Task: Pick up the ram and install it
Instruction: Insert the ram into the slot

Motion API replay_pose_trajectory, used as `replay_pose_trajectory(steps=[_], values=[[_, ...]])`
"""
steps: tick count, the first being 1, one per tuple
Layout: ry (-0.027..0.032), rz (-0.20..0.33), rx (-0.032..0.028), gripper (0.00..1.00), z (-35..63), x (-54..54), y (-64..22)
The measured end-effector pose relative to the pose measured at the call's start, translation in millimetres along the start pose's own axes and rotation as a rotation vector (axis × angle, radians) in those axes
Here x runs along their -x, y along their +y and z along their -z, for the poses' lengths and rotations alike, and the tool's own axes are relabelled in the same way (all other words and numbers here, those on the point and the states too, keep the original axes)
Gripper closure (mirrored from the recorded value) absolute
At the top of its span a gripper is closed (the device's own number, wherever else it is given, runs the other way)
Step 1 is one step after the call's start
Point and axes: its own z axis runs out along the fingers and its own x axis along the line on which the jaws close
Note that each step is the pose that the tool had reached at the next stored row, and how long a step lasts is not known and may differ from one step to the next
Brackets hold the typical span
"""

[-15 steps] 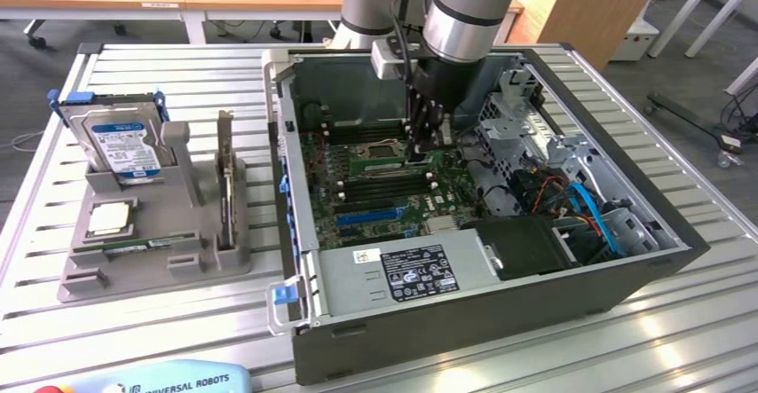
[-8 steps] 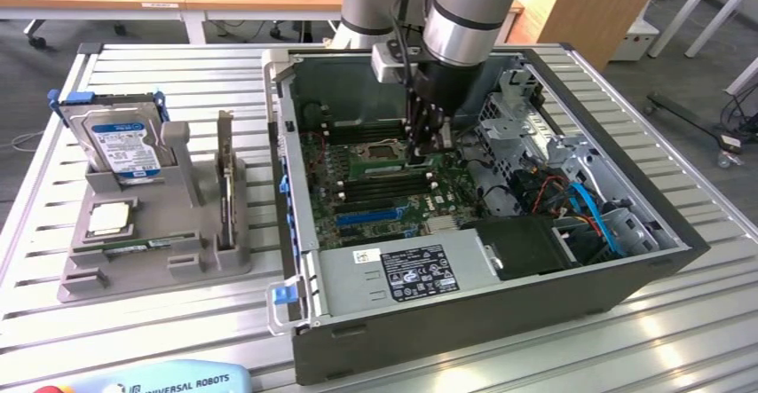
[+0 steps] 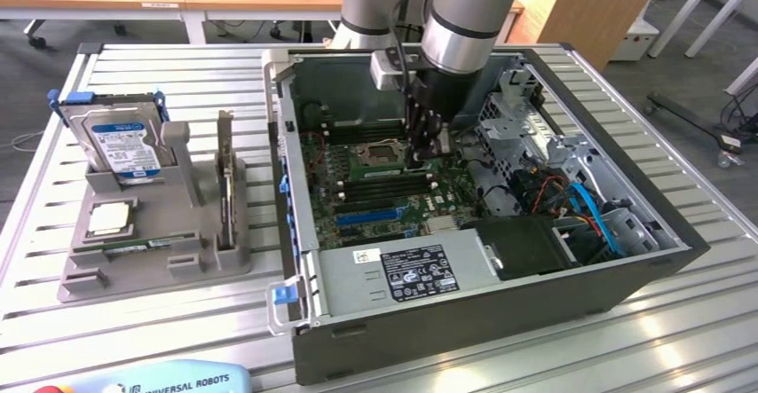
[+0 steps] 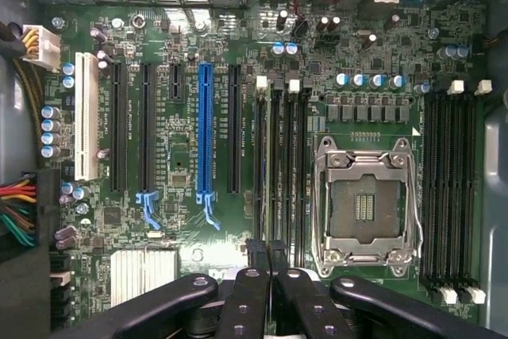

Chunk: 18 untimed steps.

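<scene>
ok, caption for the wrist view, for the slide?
Wrist view: shut gripper poised over the black memory slots beside the empty CPU socket on the green motherboard.

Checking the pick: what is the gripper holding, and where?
A green RAM stick: the gripper is shut over the motherboard, the stick between its fingers; another green stick lies in the tray.

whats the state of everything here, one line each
computer case: side open
cpu socket: no chip in it
memory slots: empty
pincer: shut, above the memory slots beside the socket
ram: one stick held in the pincer, another lying flat in the gray holder
hard drive: upright in the holder
expansion card: standing on edge in the holder
</scene>
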Motion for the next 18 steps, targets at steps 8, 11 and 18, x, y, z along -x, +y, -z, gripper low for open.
replay_pose_trajectory(steps=[8, 11, 18], values=[[-0.0001, 0.000, 0.0000, 0.88, -6.1, -0.1, -0.3], [0.0002, 0.000, 0.0001, 0.88, -6.1, -0.2, -0.2], [0.0000, 0.000, 0.0000, 0.88, -6.5, -0.2, 1.2]])
